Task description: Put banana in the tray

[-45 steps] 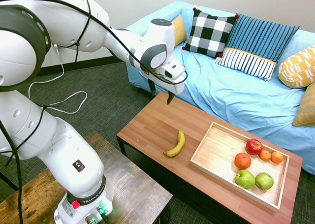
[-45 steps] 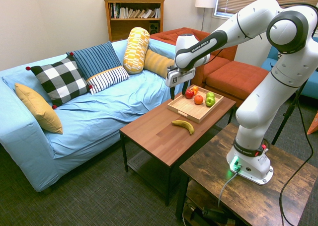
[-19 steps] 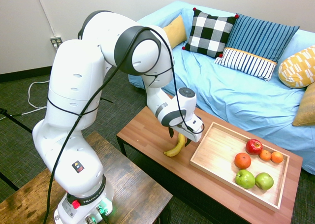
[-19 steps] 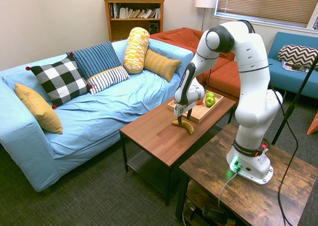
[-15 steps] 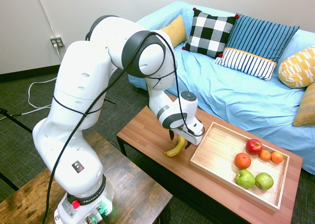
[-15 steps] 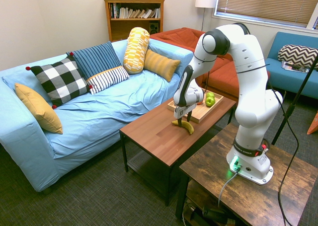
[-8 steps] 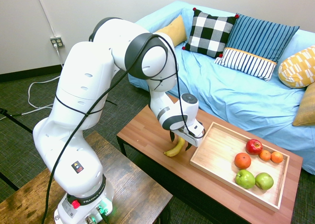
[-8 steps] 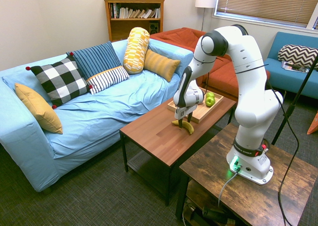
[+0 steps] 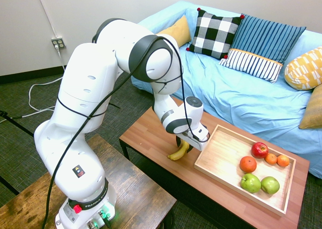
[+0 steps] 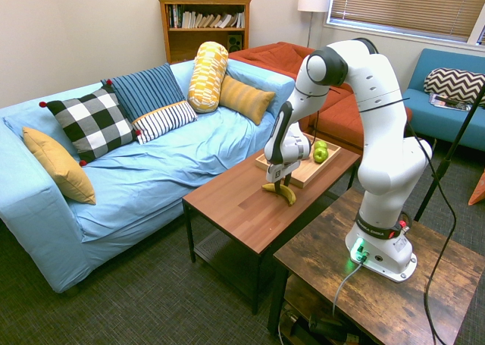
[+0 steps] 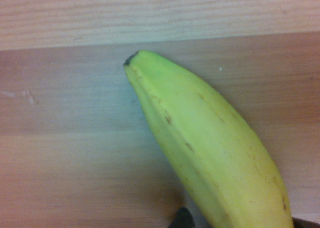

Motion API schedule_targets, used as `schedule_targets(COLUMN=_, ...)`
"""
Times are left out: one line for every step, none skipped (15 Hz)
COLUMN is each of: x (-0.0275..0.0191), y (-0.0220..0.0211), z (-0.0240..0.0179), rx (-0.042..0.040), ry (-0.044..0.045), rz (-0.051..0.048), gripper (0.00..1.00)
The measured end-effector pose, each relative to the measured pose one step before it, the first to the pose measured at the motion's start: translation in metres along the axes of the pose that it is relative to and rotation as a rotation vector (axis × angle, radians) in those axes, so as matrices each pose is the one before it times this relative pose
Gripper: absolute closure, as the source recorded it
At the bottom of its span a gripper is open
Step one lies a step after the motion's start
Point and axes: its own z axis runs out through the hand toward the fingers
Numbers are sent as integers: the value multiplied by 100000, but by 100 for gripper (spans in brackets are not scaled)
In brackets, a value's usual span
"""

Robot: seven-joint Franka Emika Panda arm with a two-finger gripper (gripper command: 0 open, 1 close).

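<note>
A white robot arm reaches down to the middle of the first exterior view, where its end effector (image 9: 184, 145) sits low over a curved yellow banana with dark tips (image 9: 177, 153). The banana lies flat on the reddish-brown wooden tabletop (image 9: 151, 131), just left of a large shallow rectangular tray of light wood (image 9: 221, 156), outside its raised edge. The end effector's dark fingers (image 9: 180, 140) stand on either side of the banana's upper end; whether they press on the fruit or stand slightly apart from it, I cannot tell. Toward the right side of the tray sit 1 red apple (image 9: 259, 149), 3 oranges (image 9: 248, 164) and 2 green apples (image 9: 250, 182). In the second exterior view, the same end effector (image 10: 277, 187) shows right of center, low over the banana (image 10: 286, 193), with the tray (image 10: 301, 175) just behind it. The wrist view is filled by the banana (image 11: 210, 148) lying diagonally on wood grain, its dark tip at upper center. A sofa with a light blue cover (image 9: 241, 98) and patterned cushions stands behind the tabletop.
</note>
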Motion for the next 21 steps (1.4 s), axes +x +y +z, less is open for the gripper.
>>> schedule_targets(x=31, y=-23, z=-21, rx=72, ry=57, rz=52, gripper=100)
schedule_targets(x=50, y=2, z=-24, rx=75, ry=68, rz=120, gripper=100)
schedule_targets(x=70, y=-55, z=-67, rx=142, ry=176, rz=18, gripper=100)
schedule_targets(x=115, y=-106, z=-197, rx=317, ry=379, rz=29, gripper=100)
schedule_targets(x=182, y=-149, z=-399, rx=437, ry=453, rz=12, gripper=100)
schedule_targets(x=308, y=-219, z=-948, rx=775, ry=555, rz=48, gripper=100)
schedule_targets(x=438, y=-209, z=-1406, rx=838, ry=483, rz=295, gripper=100)
schedule_targets(x=616, y=-220, z=-2085, rx=1168, ry=713, rz=479, gripper=100)
schedule_targets(x=829, y=-17, z=-2477, rx=1296, ry=1457, rz=722, gripper=100)
schedule_targets(x=1075, y=205, z=-2701, rx=1016, ry=1911, rz=1124, gripper=100)
schedule_targets(x=1233, y=562, z=-2391, rx=660, ry=2231, rz=1811, gripper=100)
schedule_targets(x=1552, y=804, z=-1851, rx=221, ry=2405, rz=2755, gripper=100)
schedule_targets(x=1670, y=1000, z=-911, rx=-82, ry=2176, rz=3422, gripper=100)
schedule_targets(x=1661, y=936, z=-201, rx=-211, ry=1764, rz=3310, gripper=100)
schedule_targets(x=1487, y=827, z=421, rx=-539, ry=826, rz=3107, gripper=100)
schedule_targets(x=1379, y=718, z=897, rx=-736, ry=266, rz=3023, gripper=100)
schedule_targets(x=1312, y=459, z=1183, rx=-822, ry=27, rz=2621, gripper=100)
schedule_targets(x=1077, y=284, z=1322, rx=-1193, ry=-67, rz=1611, gripper=100)
schedule_targets(x=949, y=141, z=1313, rx=-1239, ry=72, rz=1028, gripper=100)
schedule_targets(x=703, y=127, z=1288, rx=-1442, ry=-37, rz=734, gripper=100)
schedule_targets(x=476, y=78, z=1210, rx=-1384, ry=-129, rz=562, gripper=100)
